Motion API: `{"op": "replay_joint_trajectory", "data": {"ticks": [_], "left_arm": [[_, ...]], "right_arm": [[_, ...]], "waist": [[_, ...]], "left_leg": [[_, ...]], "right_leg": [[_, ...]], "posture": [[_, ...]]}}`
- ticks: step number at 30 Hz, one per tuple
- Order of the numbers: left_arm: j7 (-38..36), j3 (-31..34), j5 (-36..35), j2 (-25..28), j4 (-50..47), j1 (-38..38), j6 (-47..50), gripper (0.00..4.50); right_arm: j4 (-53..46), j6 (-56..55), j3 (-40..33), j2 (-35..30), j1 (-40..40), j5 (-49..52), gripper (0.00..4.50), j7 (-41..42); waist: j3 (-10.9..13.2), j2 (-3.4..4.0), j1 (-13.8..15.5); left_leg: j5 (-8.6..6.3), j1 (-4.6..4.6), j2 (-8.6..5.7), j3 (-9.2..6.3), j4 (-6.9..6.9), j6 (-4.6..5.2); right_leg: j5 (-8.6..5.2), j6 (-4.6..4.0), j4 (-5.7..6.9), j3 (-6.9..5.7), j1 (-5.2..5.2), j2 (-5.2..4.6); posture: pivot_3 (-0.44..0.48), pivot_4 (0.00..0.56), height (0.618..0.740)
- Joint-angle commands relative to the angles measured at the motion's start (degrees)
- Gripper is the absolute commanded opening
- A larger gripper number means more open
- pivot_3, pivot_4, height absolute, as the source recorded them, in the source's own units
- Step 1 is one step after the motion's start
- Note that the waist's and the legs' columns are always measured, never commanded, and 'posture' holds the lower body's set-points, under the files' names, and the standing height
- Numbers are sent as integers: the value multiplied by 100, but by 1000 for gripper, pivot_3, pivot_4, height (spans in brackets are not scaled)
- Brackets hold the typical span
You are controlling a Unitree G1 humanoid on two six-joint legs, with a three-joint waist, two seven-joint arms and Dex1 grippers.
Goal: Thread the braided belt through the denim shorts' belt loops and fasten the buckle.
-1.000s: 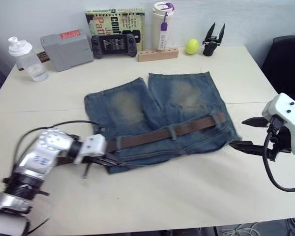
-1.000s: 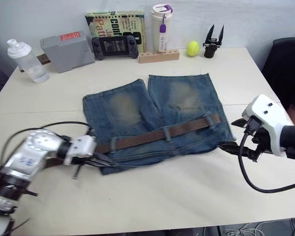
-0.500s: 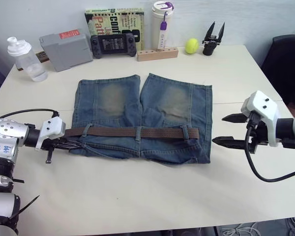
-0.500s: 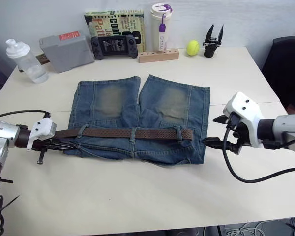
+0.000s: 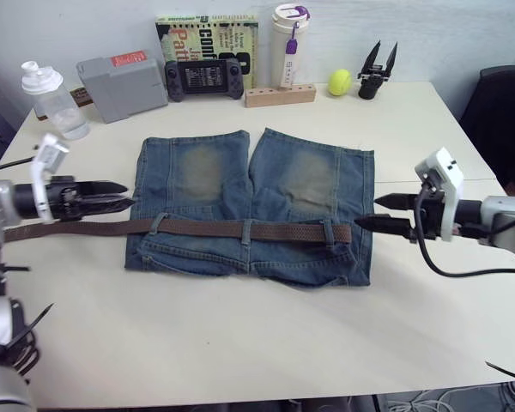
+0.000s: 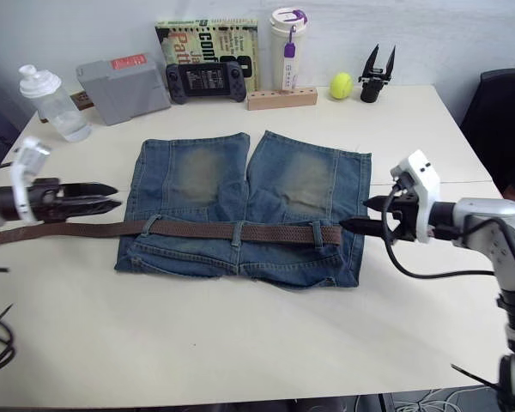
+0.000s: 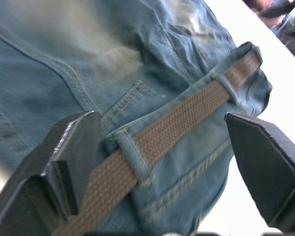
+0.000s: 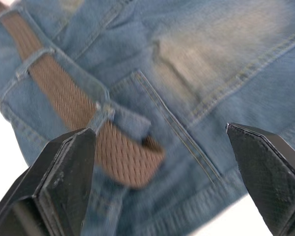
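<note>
Left end effector point(image 5: 120, 195): now clear of the belt point(image 5: 197, 228), which it was gripping about a second ago; fingers apart, hovering just above the strap's free end. Shorts point(image 5: 249, 206): flat on the bench point(image 5: 240, 343), waistband now level. Belt: through three loops point(image 5: 246, 232) along the waistband, left tail trailing across the bench. Right end effector point(image 5: 373, 212): nearer the waistband's right edge, fingers apart, empty. Threading appears done; buckle not made out, fastening outstanding.

A pale cream tabletop point(image 5: 240, 335) spreads before me, a plain light wall point(image 5: 94, 26) behind, a dark chair point(image 5: 502, 103) at my right.
</note>
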Motion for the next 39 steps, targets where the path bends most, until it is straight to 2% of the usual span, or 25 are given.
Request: {"op": "replay_joint_trajectory", "data": {"ticks": [1,3,7,10,11,14,15,17,18,19,22,26,28,32,34,35,37,39], "left_arm": [[111,-257,420,-305,275,-217,129,4432],[197,-334,610,-468,413,-271,30,4432],[-8,-398,775,-597,433,-285,-20,4432],[-185,-362,811,-526,343,-256,41,4500],[-344,-363,805,-466,297,-230,74,3969],[-749,-388,817,-268,110,-97,67,3106],[-824,-375,810,-223,74,-72,80,2566],[-862,-316,803,-160,16,-32,72,1776],[-877,-298,800,-135,-25,-6,72,1339],[-920,-276,771,-104,-104,47,77,656],[-1221,-199,472,54,-636,341,173,94],[-1336,-116,-297,460,-1713,1010,238,94],[-1208,138,-247,423,-1706,1017,239,94],[129,681,-219,21,-822,515,-330,94],[393,703,-56,-132,-633,370,-453,94],[564,667,46,-230,-518,280,-507,537],[684,501,219,-415,-328,158,-590,961],[629,388,330,-524,-257,125,-635,1872]], "right_arm": [[337,85,177,244,-284,-7,4500,63],[536,106,201,456,-397,6,4500,46],[707,268,283,708,-436,77,4500,105],[457,433,382,720,-250,161,3749,232],[331,446,427,700,-173,176,3237,299],[-77,222,583,601,69,115,2146,588],[-168,126,564,613,112,136,1531,671],[-349,-93,570,585,187,111,728,836],[-432,-208,607,544,228,59,135,920],[-525,-341,583,545,270,56,0,997],[-856,-741,496,456,427,18,0,1209],[-1500,-1269,456,179,951,-131,0,1475],[-1634,-1266,331,154,1123,-17,0,1480],[-1273,-1518,247,345,990,-178,0,1196],[-1197,-1651,312,355,971,-314,0,1158],[-1214,-1623,294,387,971,-277,0,1117],[-1268,-1590,258,415,1003,-222,0,1071],[-1304,-1583,235,411,1048,-200,0,1044]], "waist": [[-1,-2,3],[-1,-3,-2],[-1,-3,-43],[-1,-3,-67],[-1,-3,-68],[-1,-4,-95],[-1,-4,-100],[-1,-3,-101],[-1,-3,-101],[-1,-3,-101],[-1,-3,-101],[-1,-3,-105],[-1,-3,-106],[-1,-4,-83],[-2,-5,-32],[-2,-5,-21],[-2,-5,9],[-2,-6,36]], "left_leg": [[2,-23,0,0,8,2],[8,-79,-1,6,28,7],[12,-85,-1,11,32,9],[13,-84,0,11,35,9],[13,-85,-1,10,36,9],[13,-85,-1,8,34,9],[13,-85,-1,8,34,8],[13,-85,-1,8,33,8],[13,-84,0,8,34,8],[13,-84,-1,9,35,8],[13,-82,0,9,37,8],[13,-83,0,7,33,8],[12,-82,0,5,31,8],[13,-71,0,3,44,8],[12,-70,0,1,58,8],[12,-71,0,-2,68,8],[11,-72,0,-1,69,10],[10,-77,0,0,67,10]], "right_leg": [[0,0,7,-1,-21,1],[0,1,27,-1,-75,3],[1,1,30,-18,-79,3],[1,1,32,-18,-79,0],[1,1,32,-18,-79,-2],[1,1,31,-18,-79,-2],[1,1,30,-18,-79,-2],[1,1,31,-18,-79,-2],[1,1,31,-17,-79,-3],[1,1,32,-17,-79,-3],[1,1,34,-16,-78,-3],[1,1,32,-14,-79,-5],[0,1,29,-12,-79,-6],[0,1,33,-12,-65,-10],[0,1,32,-12,-64,-12],[1,1,35,-13,-63,-12],[1,1,39,-11,-64,-12],[1,1,51,-15,-66,-7]], "posture": [[0,150,696],[0,150,696],[0,150,696],[0,150,696],[0,150,696],[0,150,696],[0,150,696],[0,150,696],[0,150,696],[0,150,696],[0,150,696],[0,150,696],[0,150,696],[0,150,696],[0,150,696],[0,150,696],[0,150,696],[0,150,696]]}}
